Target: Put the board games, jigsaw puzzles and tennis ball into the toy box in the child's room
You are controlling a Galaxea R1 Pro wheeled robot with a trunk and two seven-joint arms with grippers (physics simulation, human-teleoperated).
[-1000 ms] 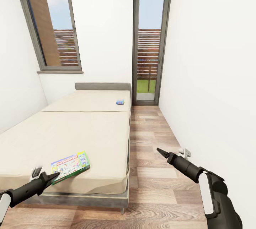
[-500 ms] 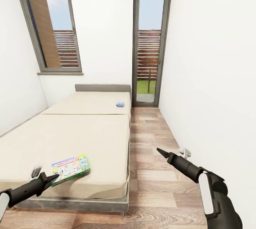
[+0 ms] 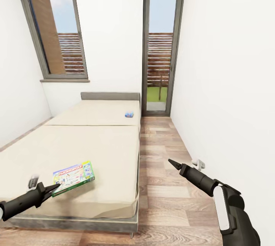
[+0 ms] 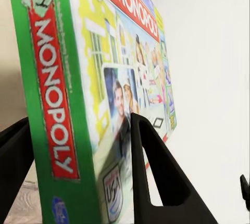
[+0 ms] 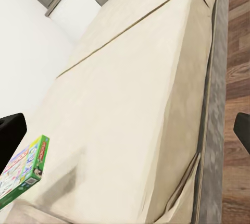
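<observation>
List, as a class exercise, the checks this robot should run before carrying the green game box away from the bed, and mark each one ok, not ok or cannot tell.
1. Left gripper around the green game box: ok, a finger sits on each side of its edge in the left wrist view.
2. Grip firm enough to carry: cannot tell.
3. Box lifted off the bed: ok, its shadow lies separately on the mattress in the right wrist view.
4. Right gripper free: ok, it holds nothing, over the floor.
5. Second game collected: not ok, the small blue box lies near the headboard.
6. Toy bin located: cannot tell.
</observation>
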